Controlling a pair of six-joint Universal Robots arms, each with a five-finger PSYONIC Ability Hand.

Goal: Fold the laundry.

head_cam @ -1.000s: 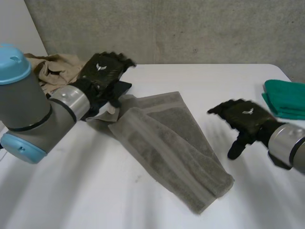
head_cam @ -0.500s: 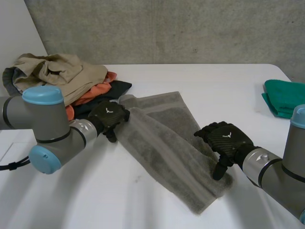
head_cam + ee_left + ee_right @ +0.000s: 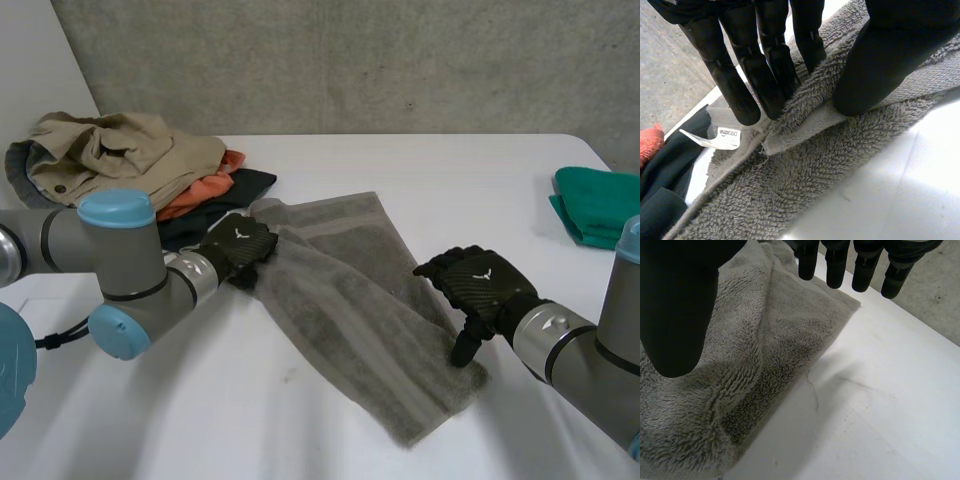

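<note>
Fold in the making: the towel (image 3: 350, 300) lies slantwise mid-table (image 3: 250, 420). My L hand (image 3: 238, 248) pinches its far-left corner betw. fingers & thumb. My R hand (image 3: 478, 285) hangs spread over the near-right end, holding nothing. Step, I judge: securing both ends. Next: R must close on its end, then lift w/ L.

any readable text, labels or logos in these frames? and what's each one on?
White tag at the edge of the grey towel, near the left hand's fingertips: one line of small dark print, looks like "amazonbasics", but it is too small to be sure.
Back of the left hand and of the right hand: one white emblem each, no letters.
No other text.
</note>
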